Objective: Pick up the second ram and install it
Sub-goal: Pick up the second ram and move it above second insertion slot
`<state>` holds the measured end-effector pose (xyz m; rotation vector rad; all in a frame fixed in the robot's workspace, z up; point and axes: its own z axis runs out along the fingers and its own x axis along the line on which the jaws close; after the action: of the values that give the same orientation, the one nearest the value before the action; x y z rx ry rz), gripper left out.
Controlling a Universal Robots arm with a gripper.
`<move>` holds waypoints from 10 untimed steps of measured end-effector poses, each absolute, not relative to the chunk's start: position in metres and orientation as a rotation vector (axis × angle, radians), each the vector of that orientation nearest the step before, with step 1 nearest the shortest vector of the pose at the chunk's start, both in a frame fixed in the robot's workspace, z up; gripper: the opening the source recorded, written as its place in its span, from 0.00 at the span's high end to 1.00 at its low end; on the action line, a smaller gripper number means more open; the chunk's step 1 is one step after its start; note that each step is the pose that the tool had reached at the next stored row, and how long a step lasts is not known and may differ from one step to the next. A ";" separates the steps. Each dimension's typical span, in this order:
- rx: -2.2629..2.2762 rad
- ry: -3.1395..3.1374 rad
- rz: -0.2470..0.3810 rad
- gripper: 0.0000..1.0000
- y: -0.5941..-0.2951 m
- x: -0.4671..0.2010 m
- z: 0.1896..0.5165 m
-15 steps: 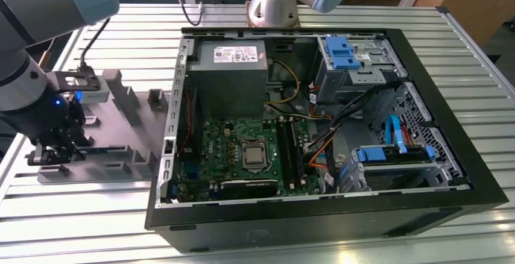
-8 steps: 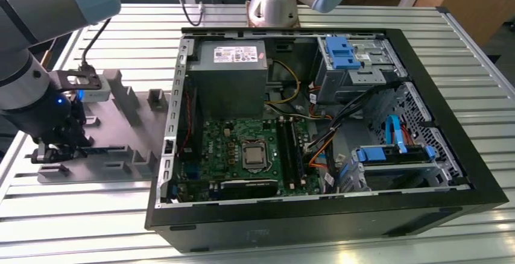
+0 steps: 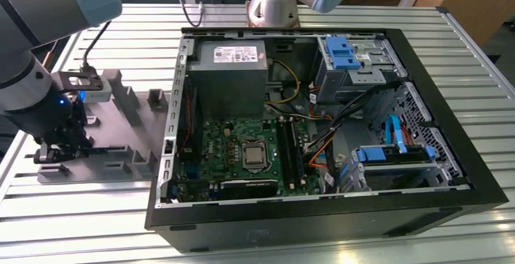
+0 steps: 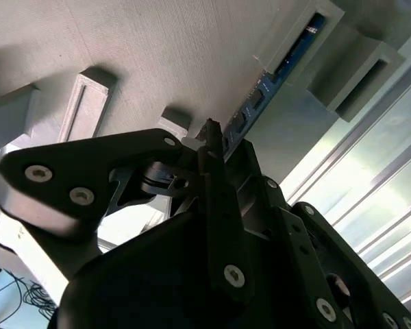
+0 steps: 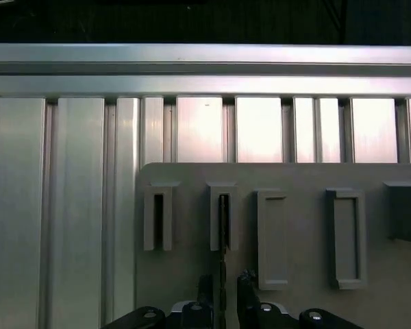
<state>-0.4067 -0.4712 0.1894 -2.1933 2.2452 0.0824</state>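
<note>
A ribbed aluminium counter carries the whole set-up. On it lies an open black computer case with a large green motherboard on its floor. The grey-and-blue robot arm reaches down at the exterior view's left, well apart from the case.

Beside the case on that side sits a flat grey holder plate with raised rectangular slots. The black gripper hangs low over its outer end.

In the first wrist view the gripper has its two fingers apart, one on either side of the second ram — a thin blue-green circuit-board stick, seen here edge-on. A gap shows between finger and board.

The stick stands on its long edge with its far end in one of the plate's slots. The second wrist view shows its face, blue with small black chips, running from the slot down toward the gripper — not yet lifted out.
</note>
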 end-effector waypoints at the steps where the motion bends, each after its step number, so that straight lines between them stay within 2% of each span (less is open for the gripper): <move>1: -2.194 2.244 0.082 0.72 -0.471 -0.407 0.189; 10: -2.195 2.242 0.079 0.72 -0.471 -0.407 0.187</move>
<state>-0.4067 -0.4709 0.1867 -2.1951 2.2417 0.0788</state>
